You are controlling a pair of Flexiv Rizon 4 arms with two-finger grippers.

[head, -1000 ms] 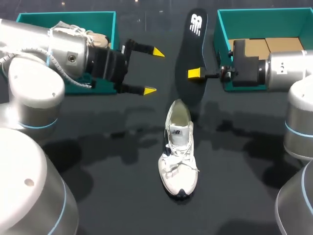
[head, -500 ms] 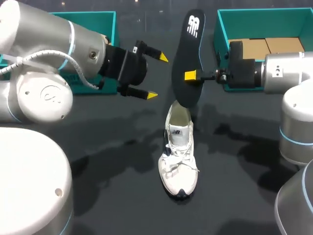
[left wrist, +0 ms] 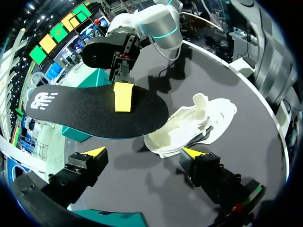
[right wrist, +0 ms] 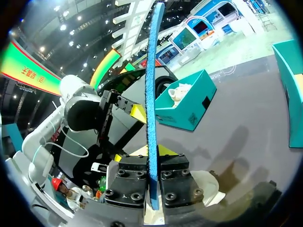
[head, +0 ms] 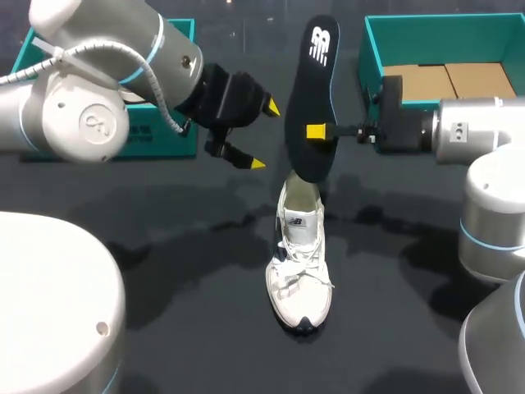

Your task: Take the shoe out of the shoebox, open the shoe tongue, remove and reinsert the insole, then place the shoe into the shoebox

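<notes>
A white shoe (head: pixel 299 263) lies on the dark table, toe toward the near edge; it also shows in the left wrist view (left wrist: pixel 194 125). My right gripper (head: pixel 316 131) is shut on the black insole (head: pixel 312 90), which is held tilted, broad face up, with its lower end just over the shoe's heel opening. In the right wrist view the insole's blue edge (right wrist: pixel 152 85) runs up from between that gripper's (right wrist: pixel 152 158) fingers. My left gripper (head: pixel 262 135) is open just left of the insole, not touching it. In the left wrist view (left wrist: pixel 144 152) the insole (left wrist: pixel 80 111) lies ahead of it.
A teal shoebox (head: pixel 373 57) with brown cardboard inside stands at the back right, behind my right arm. Another teal box (head: pixel 164 135) stands at the back left, mostly hidden by my left arm; the right wrist view shows something white in this box (right wrist: pixel 187 109).
My left arm has turned its open gripper and lowered it a little, still close to the insole. My right gripper has carried the insole a little left, over the shoe's heel.
</notes>
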